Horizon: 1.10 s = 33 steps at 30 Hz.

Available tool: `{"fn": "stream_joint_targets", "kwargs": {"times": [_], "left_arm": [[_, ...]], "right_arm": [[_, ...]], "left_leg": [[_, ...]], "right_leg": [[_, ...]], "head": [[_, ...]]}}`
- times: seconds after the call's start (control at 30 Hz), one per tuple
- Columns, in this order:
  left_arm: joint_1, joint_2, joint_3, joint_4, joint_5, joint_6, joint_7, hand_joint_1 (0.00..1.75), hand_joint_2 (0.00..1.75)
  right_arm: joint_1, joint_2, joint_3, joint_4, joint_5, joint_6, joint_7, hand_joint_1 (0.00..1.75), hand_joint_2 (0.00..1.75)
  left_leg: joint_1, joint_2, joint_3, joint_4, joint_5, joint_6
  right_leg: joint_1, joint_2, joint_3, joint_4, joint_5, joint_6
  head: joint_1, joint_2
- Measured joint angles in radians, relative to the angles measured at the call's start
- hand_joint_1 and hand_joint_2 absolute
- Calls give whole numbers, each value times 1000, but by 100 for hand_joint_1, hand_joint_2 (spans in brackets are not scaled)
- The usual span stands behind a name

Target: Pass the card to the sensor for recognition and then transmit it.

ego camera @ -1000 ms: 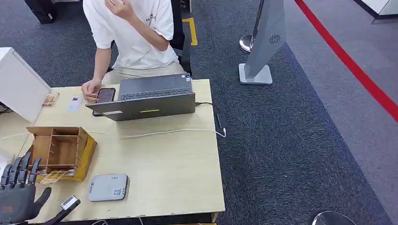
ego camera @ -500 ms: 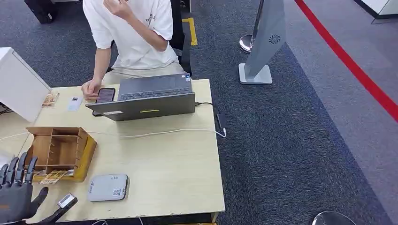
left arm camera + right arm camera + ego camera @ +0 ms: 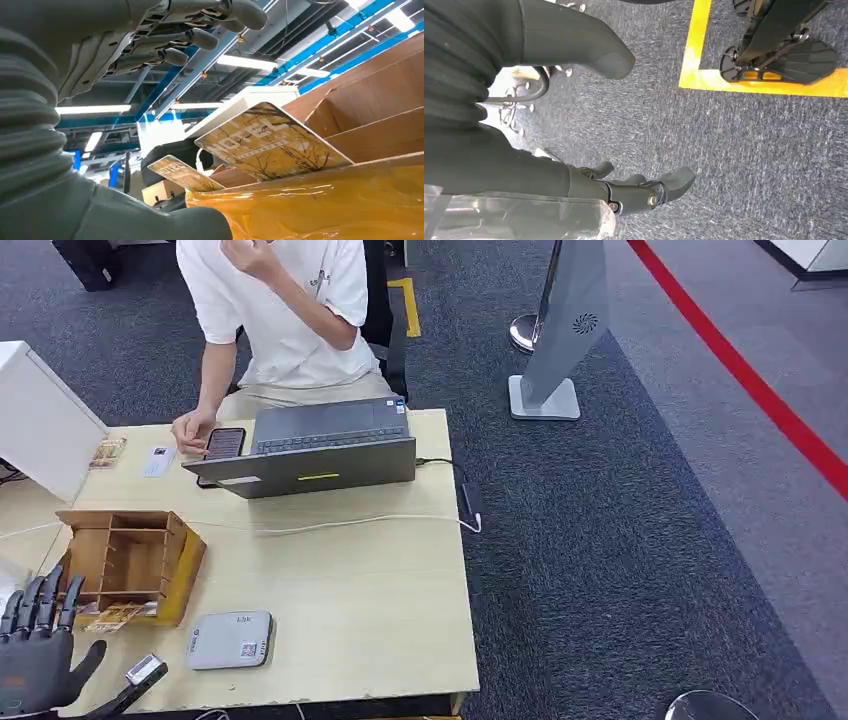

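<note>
Your left hand (image 3: 38, 655) is hovering spread wide, holding nothing, at 7 o'clock of the wooden box (image 3: 135, 562). Cards (image 3: 270, 142) are lying at the box's front. The sensor (image 3: 231, 638) is sitting at 5 o'clock. Right hand (image 3: 639, 192) is hanging, fingers apart.

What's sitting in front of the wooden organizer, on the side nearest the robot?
Hotel cards lie at the organizer's near edge, overlapping; one shows close in the left wrist view. How many are stacked, I cannot tell.

Your pale wooden tabletop (image 3: 370, 590) carries a grey laptop (image 3: 320, 450), a phone (image 3: 224, 443), a white cable (image 3: 340, 525), a cardboard organizer (image 3: 135, 562), the grey sensor (image 3: 232, 639), and loose cards (image 3: 160, 460).
</note>
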Motion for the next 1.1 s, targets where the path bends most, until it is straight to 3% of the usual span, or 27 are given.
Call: {"fn": "stream_joint_targets", "kwargs": {"times": [0.47, 0.5, 1.1], "left_arm": [[0, -1, 0, 0, -1, 0, -3, 2, 175], [0, -1, 0, 0, 0, 0, -3, 175, 175], [-2, 11, -5, 60, 60, 0, -3, 175, 175]], "right_arm": [[0, 0, 0, 0, 7, 3, 0, 0, 175], [0, 0, 0, 0, 7, 3, 0, 0, 175], [-1, 0, -17, 0, 9, 6, -8, 0, 175]], "left_leg": [[0, 0, 0, 0, 0, 0], [0, 0, 0, 0, 0, 0], [0, 0, 0, 0, 0, 0]], "right_leg": [[0, 0, 0, 0, 0, 0], [0, 0, 0, 0, 0, 0], [0, 0, 0, 0, 0, 0]], "head": [[0, 0], [0, 0], [0, 0]]}}
